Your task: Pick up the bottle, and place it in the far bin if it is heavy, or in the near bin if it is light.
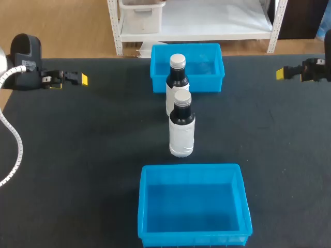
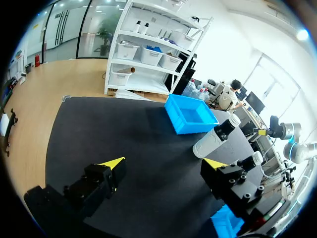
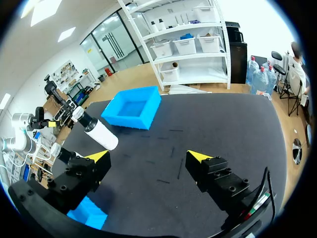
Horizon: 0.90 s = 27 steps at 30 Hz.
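Matt black table surface (image 1: 77,155): uniform, no pattern.

Far rectangular plastic bin (image 1: 207,85) and near rectangular plastic bin (image 1: 194,239): solid bright blue inside and out.

Nearer plastic bottle (image 1: 182,126): near-black upper body, plain white wrap around the lower body, pale grey cap.

Farther plastic bottle (image 1: 177,77): same scheme of black, white wrap and pale cap.

Left gripper (image 1: 83,79) and right gripper (image 1: 280,74): black bodies, bright yellow tips.

Ribbed hose on the left arm (image 1: 13,132): white.
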Tool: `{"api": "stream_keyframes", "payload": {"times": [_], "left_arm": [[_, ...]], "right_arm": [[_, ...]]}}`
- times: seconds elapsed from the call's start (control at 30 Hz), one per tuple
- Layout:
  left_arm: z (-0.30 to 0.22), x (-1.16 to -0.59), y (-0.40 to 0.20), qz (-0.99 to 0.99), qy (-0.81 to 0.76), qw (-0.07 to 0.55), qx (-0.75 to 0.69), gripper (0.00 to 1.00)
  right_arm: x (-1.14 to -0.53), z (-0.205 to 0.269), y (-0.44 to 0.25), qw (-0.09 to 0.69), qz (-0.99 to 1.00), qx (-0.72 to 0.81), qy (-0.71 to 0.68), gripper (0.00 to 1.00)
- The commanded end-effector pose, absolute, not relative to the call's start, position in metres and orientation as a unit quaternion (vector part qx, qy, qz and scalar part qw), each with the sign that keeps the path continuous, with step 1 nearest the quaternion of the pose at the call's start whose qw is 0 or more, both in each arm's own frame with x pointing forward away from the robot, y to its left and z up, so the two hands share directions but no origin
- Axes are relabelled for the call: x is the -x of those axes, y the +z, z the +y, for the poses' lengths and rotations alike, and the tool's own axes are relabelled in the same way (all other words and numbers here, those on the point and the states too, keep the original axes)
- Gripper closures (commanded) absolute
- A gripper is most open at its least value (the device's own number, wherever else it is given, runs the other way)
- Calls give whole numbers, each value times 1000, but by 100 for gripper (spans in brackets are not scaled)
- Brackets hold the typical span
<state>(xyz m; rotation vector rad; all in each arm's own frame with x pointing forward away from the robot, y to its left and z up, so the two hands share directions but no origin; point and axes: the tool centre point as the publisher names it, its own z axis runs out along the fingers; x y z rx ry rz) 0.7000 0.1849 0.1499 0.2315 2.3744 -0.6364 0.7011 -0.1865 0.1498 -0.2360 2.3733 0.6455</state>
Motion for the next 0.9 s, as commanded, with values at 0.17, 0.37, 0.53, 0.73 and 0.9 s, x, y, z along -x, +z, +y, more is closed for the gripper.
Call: {"api": "stream_keyframes", "payload": {"times": [0.17,0.37,0.53,0.73,0.9], "left_arm": [[185,-700,150,908,-243,330,-88,0],[185,-700,150,908,-243,330,-88,0],[185,-700,150,908,-243,330,-88,0],[185,-700,150,908,-243,330,-88,0],[185,-700,150,908,-243,330,-88,0]], "right_arm": [[-700,-186,150,330,907,89,245,0],[-700,-186,150,330,907,89,245,0],[-702,-188,151,333,907,99,240,0],[-715,-201,162,339,880,229,243,0],[-716,-196,174,311,820,391,279,0]]}}
